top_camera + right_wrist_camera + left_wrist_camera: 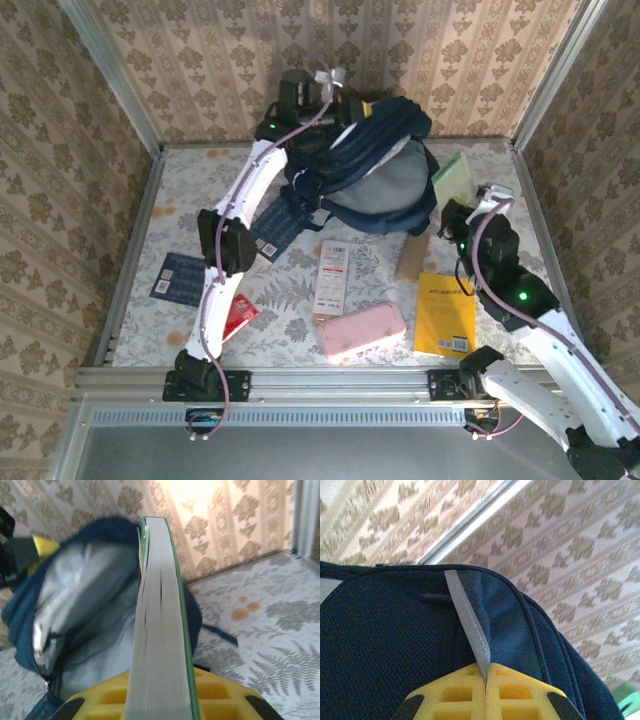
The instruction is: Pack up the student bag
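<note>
The student bag (380,175), dark navy with a grey lining, lies at the back middle of the table with its mouth facing right. My left gripper (338,103) hovers at the bag's far top edge. Its yellow fingers (455,692) are shut on the bag's grey reflective stripe (470,622), holding the fabric (385,640) up. My right gripper (462,218) stands just right of the bag, shut on a green-covered book (450,178). That book (159,630) is seen edge-on, pointing at the bag's open grey interior (85,610).
On the table in front lie a pink pencil case (360,331), a yellow book (446,313), a white box (331,277), a brown block (410,258), a navy booklet (179,277) and a red item (238,318). Patterned walls (60,150) close in three sides.
</note>
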Action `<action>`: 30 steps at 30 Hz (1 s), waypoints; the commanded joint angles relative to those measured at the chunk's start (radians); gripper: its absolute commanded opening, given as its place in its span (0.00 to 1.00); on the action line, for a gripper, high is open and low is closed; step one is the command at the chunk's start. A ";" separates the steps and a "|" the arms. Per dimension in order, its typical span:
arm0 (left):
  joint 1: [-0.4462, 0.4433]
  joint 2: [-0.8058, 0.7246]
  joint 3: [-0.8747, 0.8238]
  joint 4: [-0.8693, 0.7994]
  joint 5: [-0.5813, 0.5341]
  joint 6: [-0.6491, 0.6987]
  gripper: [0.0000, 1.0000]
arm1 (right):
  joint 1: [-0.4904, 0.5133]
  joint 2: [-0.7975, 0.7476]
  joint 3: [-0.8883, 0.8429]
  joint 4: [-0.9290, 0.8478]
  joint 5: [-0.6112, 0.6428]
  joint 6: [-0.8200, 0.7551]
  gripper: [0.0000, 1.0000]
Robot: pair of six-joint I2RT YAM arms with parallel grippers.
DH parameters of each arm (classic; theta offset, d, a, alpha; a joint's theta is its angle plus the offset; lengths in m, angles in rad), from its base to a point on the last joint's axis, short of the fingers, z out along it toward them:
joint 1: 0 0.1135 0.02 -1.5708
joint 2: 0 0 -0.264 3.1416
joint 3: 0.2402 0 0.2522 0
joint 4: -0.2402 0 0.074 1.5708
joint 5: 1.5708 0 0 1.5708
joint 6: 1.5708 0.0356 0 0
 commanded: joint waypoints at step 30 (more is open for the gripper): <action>0.030 0.011 0.038 0.442 0.055 -0.266 0.00 | -0.205 0.985 0.667 0.055 -0.592 0.554 0.00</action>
